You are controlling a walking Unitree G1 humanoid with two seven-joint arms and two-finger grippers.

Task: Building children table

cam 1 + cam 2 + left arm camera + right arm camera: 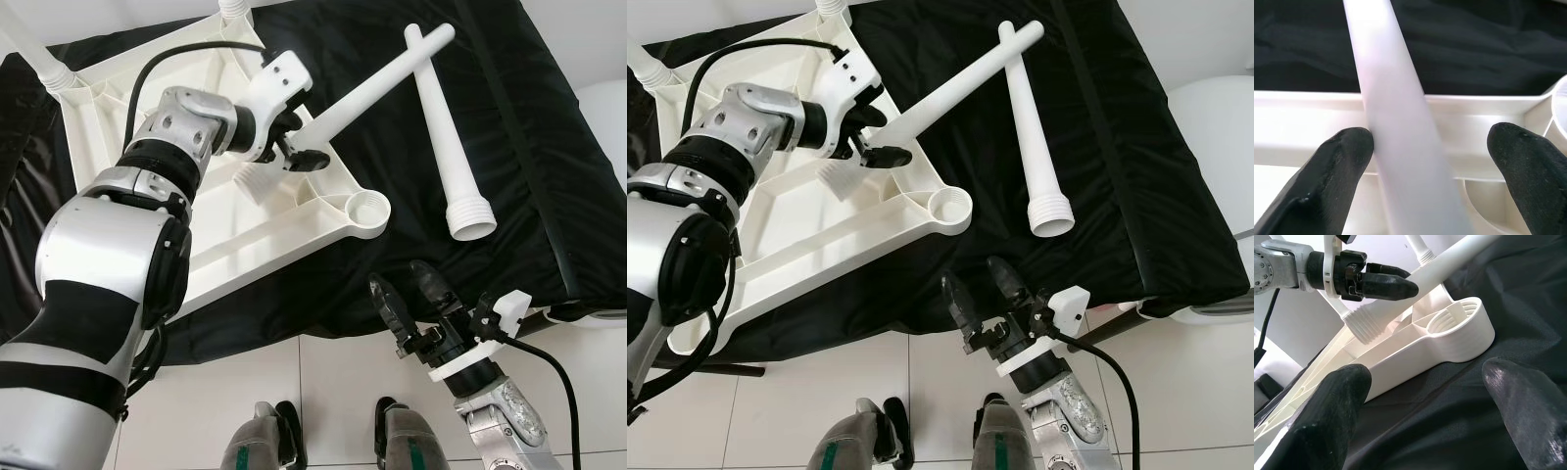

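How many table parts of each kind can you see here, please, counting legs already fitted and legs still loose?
Tabletop, upside down: 1
Fitted legs, at the far corners: 2
Loose legs, one at the left gripper, one lying on the black cloth: 2
Total: 5

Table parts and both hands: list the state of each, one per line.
Tabletop: upside down on the black cloth, near corner socket empty.
Leg at the left hand: tilted, threaded end over the tabletop, not yet in a socket.
Loose leg: lying flat on the cloth.
Left hand: open around the leg, not gripping it.
Right hand: open, empty, at the cloth's near edge.
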